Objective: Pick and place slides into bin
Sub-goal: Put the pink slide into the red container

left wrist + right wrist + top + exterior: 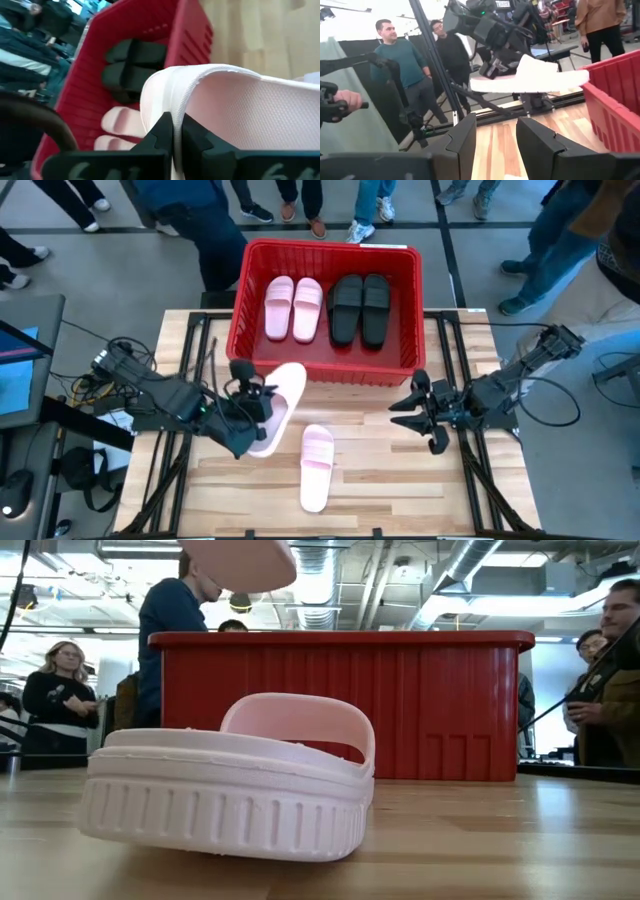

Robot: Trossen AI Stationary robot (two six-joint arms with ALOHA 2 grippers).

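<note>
Clamped at its edge between the shut fingers of the left end effector (pixel 243 412), a pale pink slide (pixel 281 404) hangs in the air, strap side up, its far end reaching toward the near wall of the red bin (pixel 325 368). From the right wrist view that slide (pixel 532 75) lies roughly level, above the wooden surface (pixel 380 480) and just short of the bin's rim. The left arm reaches in from its own side of the surface, forearm angled toward the bin, wrist turned so the fingers (pixel 165 132) pinch the slide's rim.

Just beyond the held slide, inside the bin, a pink pair (pixel 292 307) lies side by side, with a black pair (pixel 360 308) beside it. Below and to the right of the left end effector, another pink slide (pixel 316 467) rests strap up on the surface.

Well apart on the far side, the right end effector (pixel 418 412) hovers near the bin's corner, its fingers (pixel 465 140) parted and holding nothing, arm stretched level from its base. People stand around the surface's far end.
</note>
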